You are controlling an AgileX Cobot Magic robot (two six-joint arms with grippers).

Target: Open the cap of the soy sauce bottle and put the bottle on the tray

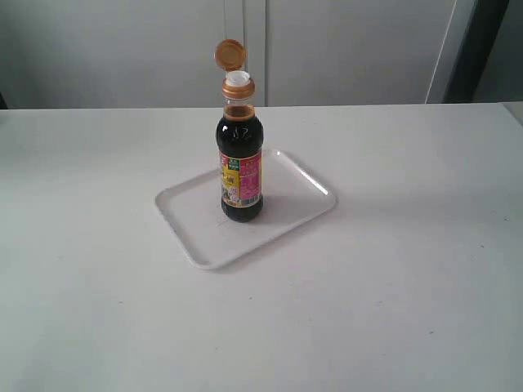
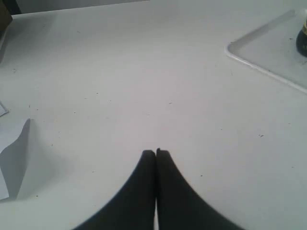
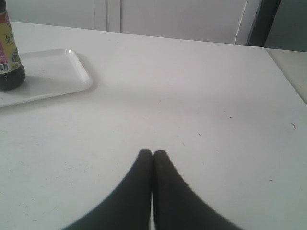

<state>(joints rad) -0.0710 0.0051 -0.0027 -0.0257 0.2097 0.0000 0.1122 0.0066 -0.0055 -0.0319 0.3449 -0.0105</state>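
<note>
The soy sauce bottle [image 1: 240,163] stands upright on the white tray [image 1: 196,237] in the middle of the table. Its golden-orange cap [image 1: 230,55] is flipped up on its hinge, and the white spout [image 1: 238,79] is bare. Neither arm shows in the exterior view. In the left wrist view my left gripper [image 2: 156,152] is shut with nothing in it, over bare table, well away from the tray [image 2: 268,52] and the bottle's base [image 2: 302,40]. My right gripper [image 3: 153,153] is also shut and empty, apart from the tray [image 3: 53,76] and the bottle [image 3: 8,57].
A white table [image 1: 392,269] carries everything. Pale cabinet doors [image 1: 351,49] stand behind it. White paper [image 2: 12,153] lies near the left gripper. The table's right edge [image 3: 288,72] runs close to the right gripper's side.
</note>
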